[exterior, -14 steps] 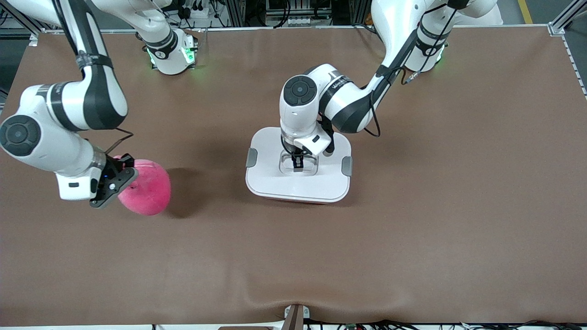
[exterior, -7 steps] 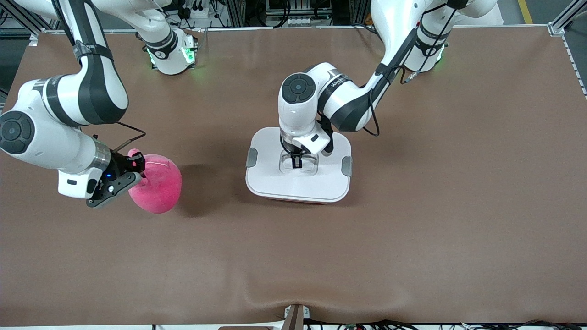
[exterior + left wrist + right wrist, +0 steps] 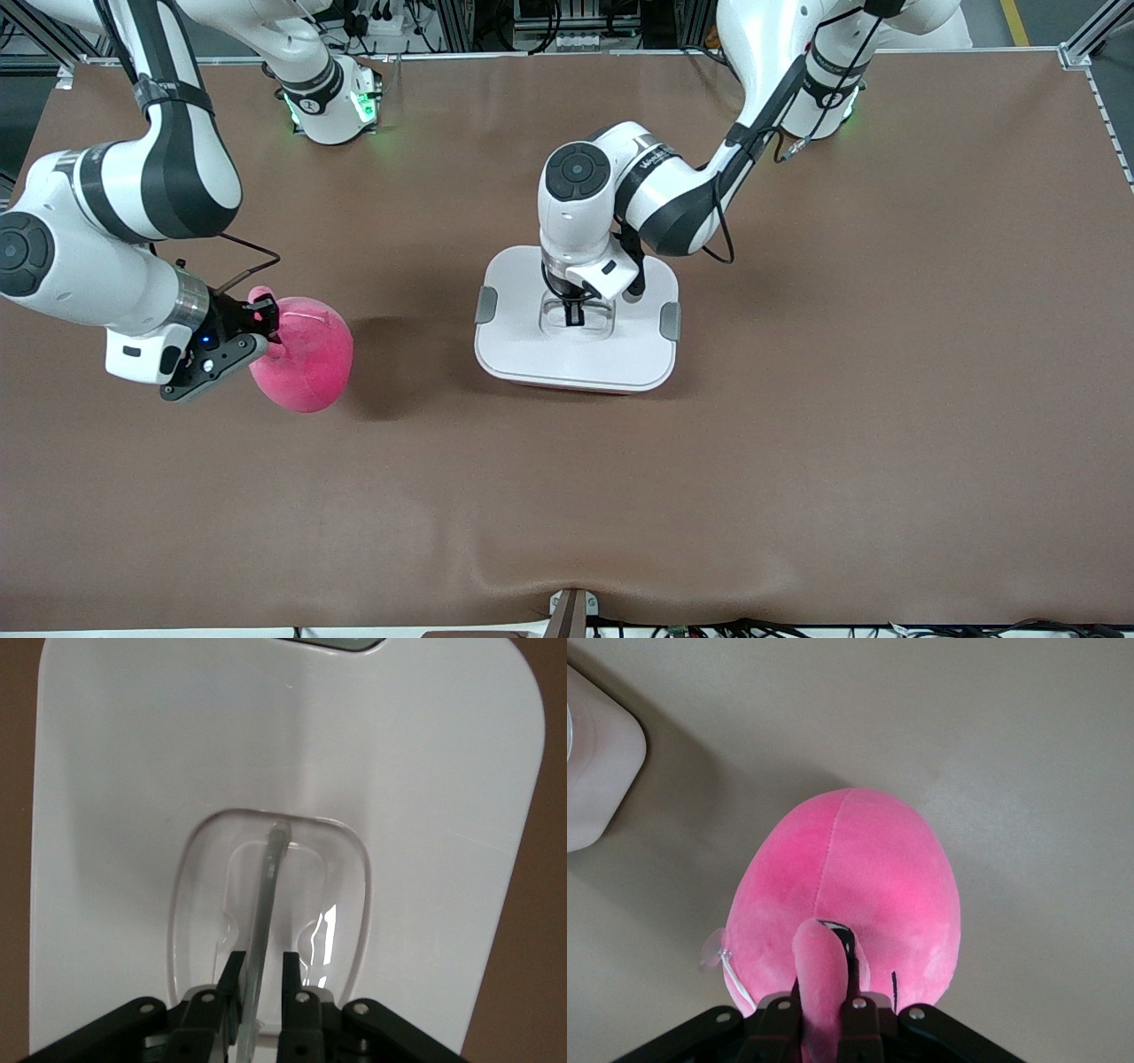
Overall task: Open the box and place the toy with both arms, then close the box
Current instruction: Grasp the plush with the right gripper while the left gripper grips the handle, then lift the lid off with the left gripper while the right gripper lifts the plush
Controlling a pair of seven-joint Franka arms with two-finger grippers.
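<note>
The box (image 3: 576,387) stands mid-table, closed under its white lid (image 3: 532,350) with grey side clips. My left gripper (image 3: 574,314) is down in the lid's recessed centre. In the left wrist view the gripper (image 3: 262,970) has its fingers closing on the clear handle (image 3: 273,877). My right gripper (image 3: 266,324) is shut on a small bump of the pink plush toy (image 3: 306,363). It holds the toy off the table, toward the right arm's end. In the right wrist view the toy (image 3: 859,877) hangs from the gripper (image 3: 824,992). Its eyes are hidden.
The brown table cover (image 3: 797,443) lies bare around the box. A corner of the box (image 3: 598,771) shows in the right wrist view. The two green-lit arm bases (image 3: 332,106) stand along the table's edge farthest from the front camera.
My right gripper has carried the toy up and a little toward the box, mostly in the first half second. The left gripper stays in the lid's recess and the lid has not moved.
</note>
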